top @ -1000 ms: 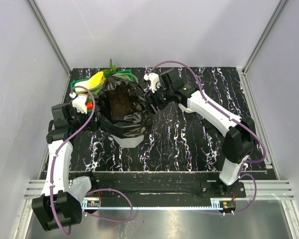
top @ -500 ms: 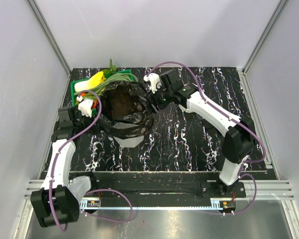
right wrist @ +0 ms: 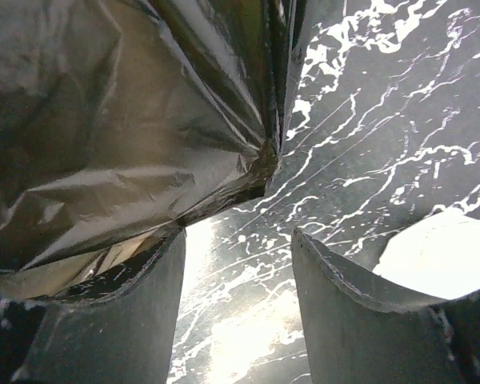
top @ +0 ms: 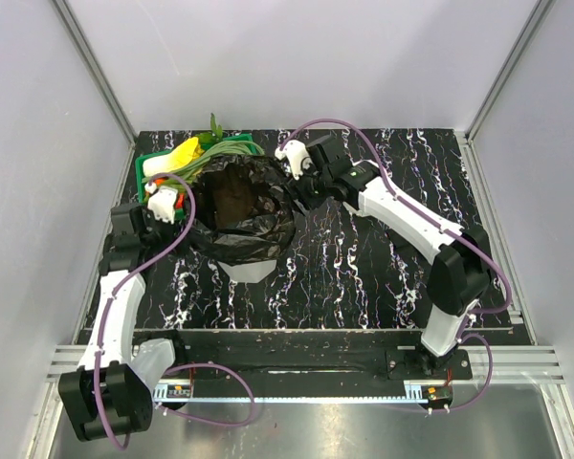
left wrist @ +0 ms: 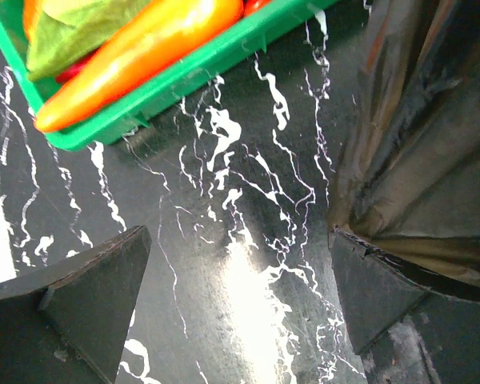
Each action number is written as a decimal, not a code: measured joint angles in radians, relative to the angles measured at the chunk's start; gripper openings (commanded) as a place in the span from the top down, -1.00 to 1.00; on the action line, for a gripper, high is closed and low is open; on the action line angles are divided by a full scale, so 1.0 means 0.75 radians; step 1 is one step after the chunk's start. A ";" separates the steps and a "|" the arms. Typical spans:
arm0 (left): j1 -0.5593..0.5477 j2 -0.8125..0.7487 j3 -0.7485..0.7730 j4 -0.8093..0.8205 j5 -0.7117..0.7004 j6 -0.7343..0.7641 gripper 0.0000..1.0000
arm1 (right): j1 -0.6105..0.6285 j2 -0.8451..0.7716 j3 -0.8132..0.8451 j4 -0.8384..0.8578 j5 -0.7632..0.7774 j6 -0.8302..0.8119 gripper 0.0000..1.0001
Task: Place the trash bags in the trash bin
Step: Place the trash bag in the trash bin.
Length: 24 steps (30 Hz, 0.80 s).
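Mostly, trash bag (top: 239, 206) hides trash bin (top: 247, 272).

Left end effector (left wrist: 236, 260) gapes wide; right end effector (right wrist: 238, 244) stands partly parted.

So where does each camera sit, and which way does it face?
Top: above and behind the robot, looking down on the table; left arm and right arm show.
Left wrist: looks down past the open left hand at table, basket, bag.
Right wrist: looks past the open right hand at bag and table.
Shared: all three show the bag.
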 measured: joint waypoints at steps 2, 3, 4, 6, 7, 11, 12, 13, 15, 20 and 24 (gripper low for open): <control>0.000 -0.023 0.023 -0.009 -0.001 0.000 -0.98 | 0.004 -0.014 0.000 -0.001 0.037 -0.025 -0.22; 0.003 -0.033 0.043 -0.016 -0.001 -0.001 -0.98 | 0.006 -0.023 0.000 -0.001 0.056 -0.040 -0.22; 0.007 -0.042 0.067 -0.027 0.000 -0.001 -0.98 | 0.007 -0.035 0.000 -0.001 0.077 -0.056 -0.23; 0.015 -0.061 0.124 -0.047 0.002 -0.001 -0.98 | 0.009 -0.056 0.000 -0.001 0.117 -0.085 -0.24; 0.020 -0.073 0.155 -0.052 0.005 -0.001 -0.98 | 0.010 -0.069 0.001 -0.001 0.136 -0.100 -0.25; 0.031 -0.104 0.247 -0.073 0.010 0.000 -0.98 | 0.010 -0.117 0.002 -0.011 0.197 -0.144 -0.30; 0.032 -0.110 0.263 -0.075 0.010 0.000 -0.98 | 0.010 -0.128 0.005 -0.020 0.211 -0.154 -0.31; 0.034 -0.113 0.276 -0.078 0.011 0.000 -0.98 | 0.010 -0.137 0.008 -0.026 0.223 -0.162 -0.32; 0.040 -0.117 0.288 -0.081 0.011 0.000 -0.98 | 0.010 -0.150 0.013 -0.037 0.236 -0.174 -0.34; 0.066 -0.120 0.325 -0.132 0.011 -0.002 -0.98 | 0.010 -0.176 0.037 -0.079 0.254 -0.189 -0.36; 0.076 -0.124 0.393 -0.164 0.011 -0.021 -0.98 | 0.010 -0.203 0.080 -0.114 0.254 -0.190 -0.37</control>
